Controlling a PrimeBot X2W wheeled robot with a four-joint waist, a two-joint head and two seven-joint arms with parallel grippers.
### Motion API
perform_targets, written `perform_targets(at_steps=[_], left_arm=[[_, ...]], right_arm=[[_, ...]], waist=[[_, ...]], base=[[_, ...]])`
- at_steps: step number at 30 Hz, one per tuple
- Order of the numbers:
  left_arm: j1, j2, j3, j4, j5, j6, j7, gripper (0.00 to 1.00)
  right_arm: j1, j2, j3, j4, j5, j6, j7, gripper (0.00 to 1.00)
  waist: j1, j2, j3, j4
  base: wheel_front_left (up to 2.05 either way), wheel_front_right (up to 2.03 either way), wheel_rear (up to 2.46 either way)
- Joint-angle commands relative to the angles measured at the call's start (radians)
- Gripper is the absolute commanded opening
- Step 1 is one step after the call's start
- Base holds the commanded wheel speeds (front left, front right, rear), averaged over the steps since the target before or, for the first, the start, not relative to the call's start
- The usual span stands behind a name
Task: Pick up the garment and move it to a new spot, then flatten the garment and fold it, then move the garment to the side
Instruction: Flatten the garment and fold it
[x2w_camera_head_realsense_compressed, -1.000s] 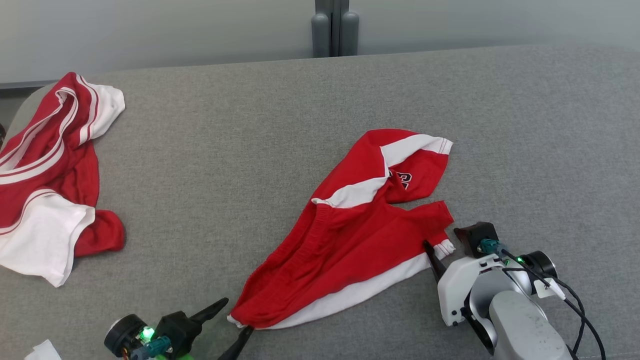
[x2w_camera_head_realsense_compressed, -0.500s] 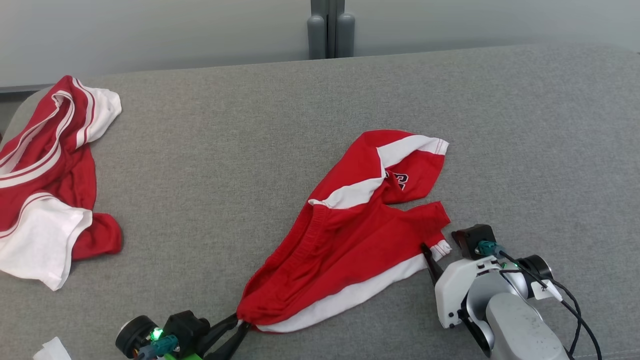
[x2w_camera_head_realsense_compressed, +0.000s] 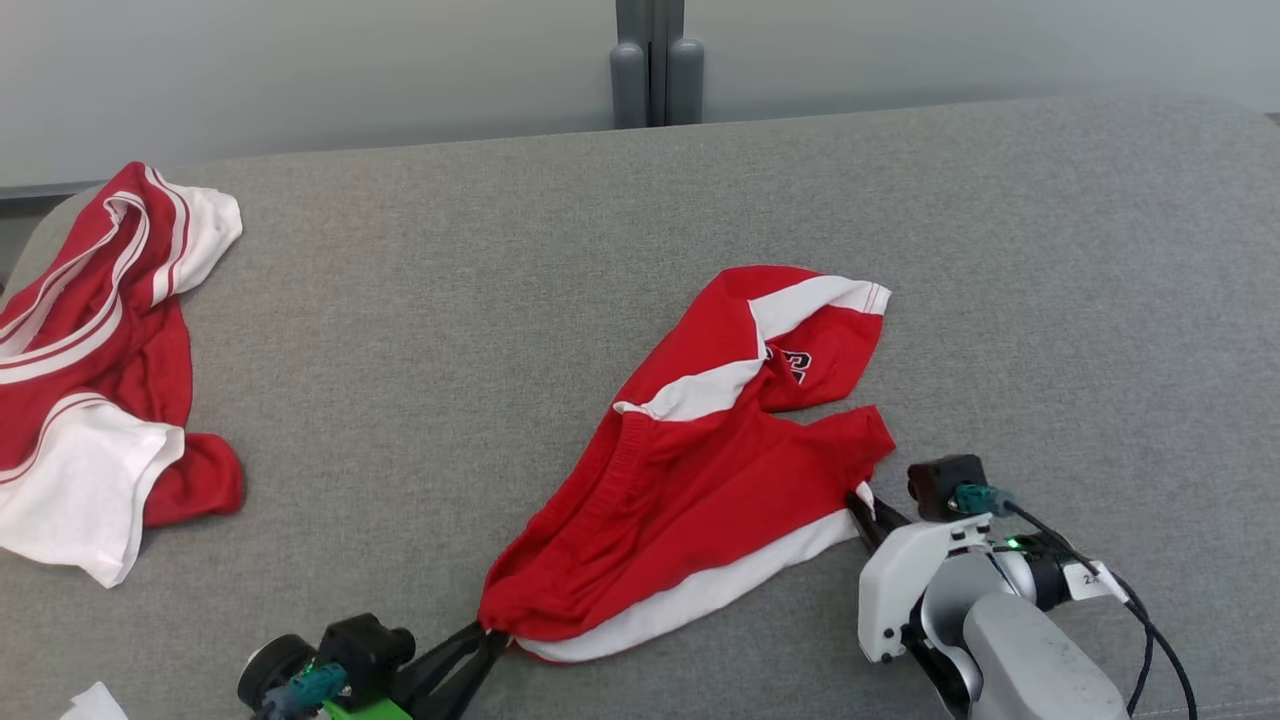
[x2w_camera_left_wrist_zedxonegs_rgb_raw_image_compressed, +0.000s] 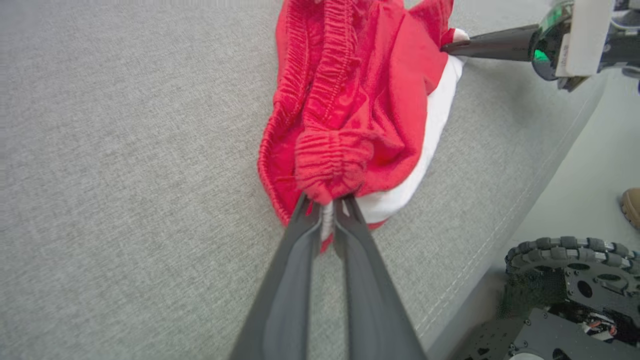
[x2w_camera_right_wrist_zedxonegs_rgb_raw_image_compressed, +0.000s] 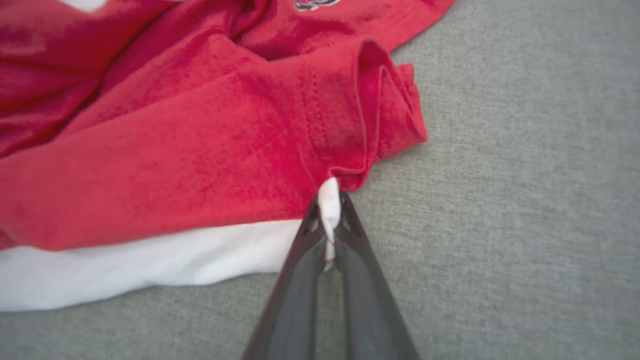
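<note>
The garment (x2w_camera_head_realsense_compressed: 700, 470) is a pair of red shorts with white side bands, lying crumpled on the grey table (x2w_camera_head_realsense_compressed: 480, 330). My left gripper (x2w_camera_head_realsense_compressed: 490, 638) is shut on its near-left corner; in the left wrist view the fingertips (x2w_camera_left_wrist_zedxonegs_rgb_raw_image_compressed: 327, 210) pinch the gathered waistband of the garment (x2w_camera_left_wrist_zedxonegs_rgb_raw_image_compressed: 350, 100). My right gripper (x2w_camera_head_realsense_compressed: 858, 500) is shut on the white hem at the garment's right corner. The right wrist view shows that white edge pinched at the gripper's tips (x2w_camera_right_wrist_zedxonegs_rgb_raw_image_compressed: 330, 210), with the garment (x2w_camera_right_wrist_zedxonegs_rgb_raw_image_compressed: 200, 150) spreading to the left.
A second red and white garment (x2w_camera_head_realsense_compressed: 100, 350) lies bunched at the table's far left. A grey post (x2w_camera_head_realsense_compressed: 655, 65) stands behind the table's back edge. The table's near edge and the robot's wheeled base (x2w_camera_left_wrist_zedxonegs_rgb_raw_image_compressed: 575, 290) show in the left wrist view.
Both grippers have gone from open to shut on the garment's corners, the left one first. The garment's near-left corner is now bunched at the left fingertips.
</note>
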Motion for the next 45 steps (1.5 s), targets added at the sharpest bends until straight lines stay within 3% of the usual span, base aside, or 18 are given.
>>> perform_targets(at_steps=[1,7,13,21,26,30,36,40,42,45], left_arm=[[0.018,-0.002,0.024,-0.014,-0.028,0.002,-0.003,0.00],[0.079,0.028,0.130,-0.191,-0.179,0.002,-0.003,0.00],[0.118,0.108,0.203,-0.494,-0.372,0.002,0.001,0.00],[0.078,0.164,0.276,-0.848,-0.548,0.024,0.064,0.00],[-0.004,0.171,0.322,-0.983,-0.656,0.082,0.142,0.00],[-0.139,0.174,0.380,-1.003,-0.766,0.123,0.230,0.00],[-0.446,0.148,0.432,-0.811,-0.815,0.166,0.384,0.00],[-0.679,0.087,0.424,-0.587,-0.729,0.149,0.434,0.00],[-0.858,0.012,0.421,-0.392,-0.626,0.112,0.387,0.00],[-0.965,-0.065,0.420,-0.220,-0.550,0.068,0.302,0.00]], right_arm=[[0.024,-0.010,-0.002,-0.009,0.060,-0.002,0.011,0.00],[0.068,-0.013,-0.076,-0.247,0.307,-0.002,0.059,0.00],[0.170,-0.050,-0.223,-0.696,0.531,-0.002,0.213,0.00],[0.212,-0.014,-0.399,-1.158,0.669,-0.001,0.416,0.00],[0.132,-0.006,-0.456,-1.277,0.715,-0.001,0.508,0.00],[0.009,-0.006,-0.473,-1.250,0.656,-0.001,0.552,0.00],[-0.298,-0.006,-0.419,-1.028,0.520,-0.001,0.533,0.00],[-0.563,-0.007,-0.384,-0.795,0.464,-0.001,0.428,0.00],[-0.769,-0.006,-0.371,-0.585,0.445,-0.001,0.298,0.00],[-0.909,-0.006,-0.344,-0.392,0.448,-0.001,0.162,0.00]], waist=[[-0.0001,0.0000,-0.006,0.000],[-0.0001,0.0000,-0.043,-0.006],[-0.0001,0.0000,-0.078,-0.038],[-0.0001,0.0000,-0.100,-0.089],[-0.0001,0.0000,-0.075,-0.114],[-0.0001,0.0000,-0.008,-0.117],[-0.0001,0.0000,0.164,-0.116],[-0.0001,0.0000,0.278,-0.117],[-0.0001,0.0000,0.348,-0.123],[-0.0001,0.0000,0.384,-0.131]], base=[[0.00,0.00,0.00],[0.00,0.00,0.00],[0.00,0.00,0.00],[0.00,0.00,0.00],[0.00,0.00,0.00],[0.00,0.00,0.00],[0.00,0.00,0.00],[0.00,0.00,0.00],[0.00,0.00,0.00],[0.00,0.00,0.00]])
